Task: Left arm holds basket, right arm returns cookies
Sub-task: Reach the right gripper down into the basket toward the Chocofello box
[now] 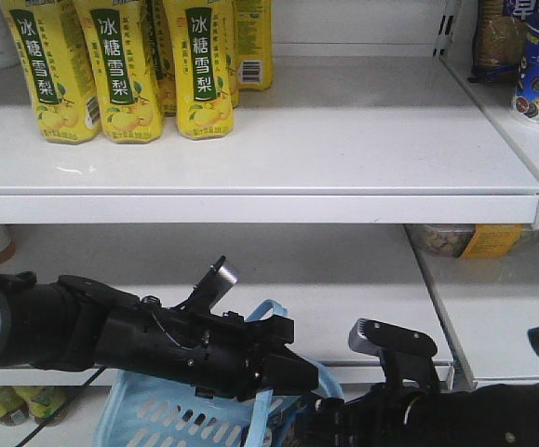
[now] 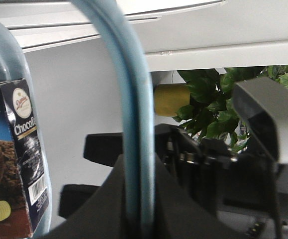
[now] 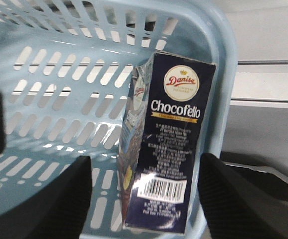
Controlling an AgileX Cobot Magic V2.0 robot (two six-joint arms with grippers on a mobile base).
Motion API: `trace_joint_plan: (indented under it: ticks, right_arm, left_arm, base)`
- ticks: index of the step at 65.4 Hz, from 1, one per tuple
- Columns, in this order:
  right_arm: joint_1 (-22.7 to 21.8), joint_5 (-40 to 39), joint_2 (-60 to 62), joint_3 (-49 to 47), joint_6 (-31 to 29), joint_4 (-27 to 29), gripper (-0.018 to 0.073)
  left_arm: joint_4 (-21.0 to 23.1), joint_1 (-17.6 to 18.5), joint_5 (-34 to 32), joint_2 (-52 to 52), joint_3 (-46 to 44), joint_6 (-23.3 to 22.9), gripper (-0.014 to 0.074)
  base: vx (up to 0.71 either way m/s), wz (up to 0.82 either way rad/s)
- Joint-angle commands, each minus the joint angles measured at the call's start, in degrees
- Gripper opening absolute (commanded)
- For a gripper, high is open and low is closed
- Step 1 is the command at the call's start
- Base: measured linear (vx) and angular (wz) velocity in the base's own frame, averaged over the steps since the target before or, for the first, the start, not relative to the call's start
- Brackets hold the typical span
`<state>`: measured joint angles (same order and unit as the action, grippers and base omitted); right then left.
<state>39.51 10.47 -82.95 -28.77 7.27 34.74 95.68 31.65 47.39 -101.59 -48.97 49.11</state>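
Jaws of the left gripper are closed on the loop handle of the pale blue basket. In the front view this sits at the bottom of the picture, below a white shelf carrying yellow bottles. The right arm is just right of the basket (its jaws cannot be made out from here).

From the left wrist, the handle runs down into the dark gripper body. The cookies, a dark blue Chocofello carton, show at the left edge against the basket's wall, with green leaves behind.

From the right wrist, the right gripper is spread wide, with one black finger on each side of the carton and neither touching it. The carton sits inside the basket, against the wall on the picture's right.
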Motion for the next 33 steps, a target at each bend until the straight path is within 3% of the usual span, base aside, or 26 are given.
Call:
trace_joint_plan:
  ticks: [1,33]
  right_arm:
    - [0.1,-1.5,-1.3,-2.5,-0.6,0.8,0.0456]
    - [0.1,-3.6,-6.9,-2.6,-0.7,2.7,0.0456]
  left_arm:
    - [2.1,-0.1,1.3,2.7,-1.6,2.7,-0.0006]
    - [2.1,-0.1,1.3,2.7,-1.6,2.7,-0.0006]
  base:
    - [0.0,0.0]
    - [0.0,0.0]
